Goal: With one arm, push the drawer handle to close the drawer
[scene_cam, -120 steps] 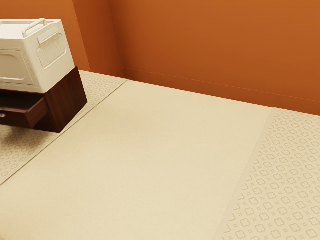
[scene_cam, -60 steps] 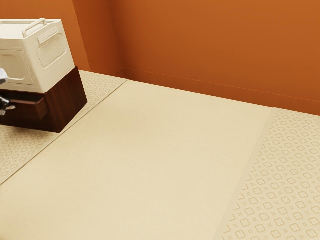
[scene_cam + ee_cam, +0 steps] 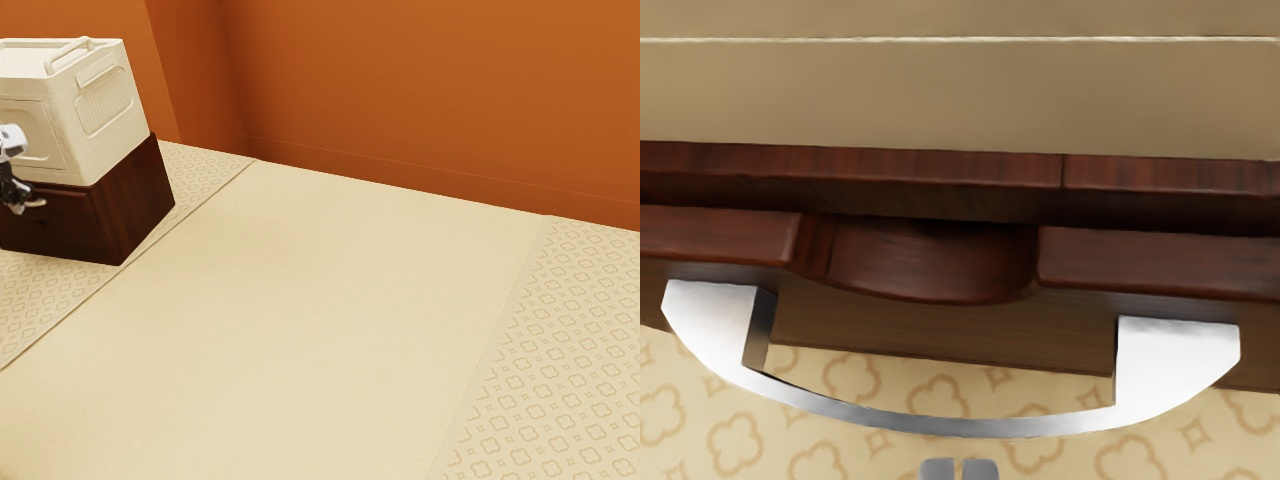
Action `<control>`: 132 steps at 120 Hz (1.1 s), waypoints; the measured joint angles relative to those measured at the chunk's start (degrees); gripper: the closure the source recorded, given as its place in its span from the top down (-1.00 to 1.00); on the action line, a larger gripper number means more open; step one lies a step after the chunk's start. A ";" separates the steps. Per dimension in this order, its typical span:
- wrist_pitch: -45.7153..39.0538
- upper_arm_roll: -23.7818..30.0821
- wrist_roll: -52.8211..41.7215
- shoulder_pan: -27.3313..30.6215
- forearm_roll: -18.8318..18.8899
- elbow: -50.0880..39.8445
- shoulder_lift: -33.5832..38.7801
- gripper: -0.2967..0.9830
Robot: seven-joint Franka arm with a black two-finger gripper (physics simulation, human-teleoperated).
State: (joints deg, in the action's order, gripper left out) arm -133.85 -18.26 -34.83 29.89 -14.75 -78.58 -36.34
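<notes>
Two fingers (image 3: 938, 469) closed together, we are facing the middle of the silver handle (image 3: 940, 427), which is lying crosswise between our gripper (image 3: 27, 204) and the drawer front (image 3: 940, 328).

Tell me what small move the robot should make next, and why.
Probably a short, gentle push on the handle toward the cabinet. The claw sits on the outer side of the handle's bow, and a narrow dark gap runs between the drawer and the cabinet's edge, so it may not be quite closed.
</notes>
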 joint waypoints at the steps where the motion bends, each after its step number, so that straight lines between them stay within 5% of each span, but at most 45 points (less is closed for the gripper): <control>1: 0.00 0.02 -0.01 0.00 -0.02 0.09 -0.04 -0.69; 36: 0.59 0.34 -0.40 -0.22 -0.10 1.10 -0.55 -0.69; 53: 1.35 -0.51 -0.44 -2.30 1.62 -15.39 13.61 -0.69; 66: 2.51 -8.21 -0.39 -13.33 3.53 -26.85 25.78 -0.35; 82: 6.36 -14.52 0.50 -24.12 7.58 -30.71 32.80 0.06; 107: 14.57 -14.28 4.09 -29.82 15.47 -33.04 41.89 0.36; 132: 21.71 -8.13 9.14 -30.86 22.06 -32.71 46.65 0.47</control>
State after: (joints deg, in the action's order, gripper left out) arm -112.14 -26.39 -25.69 -0.97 7.31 -111.29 10.32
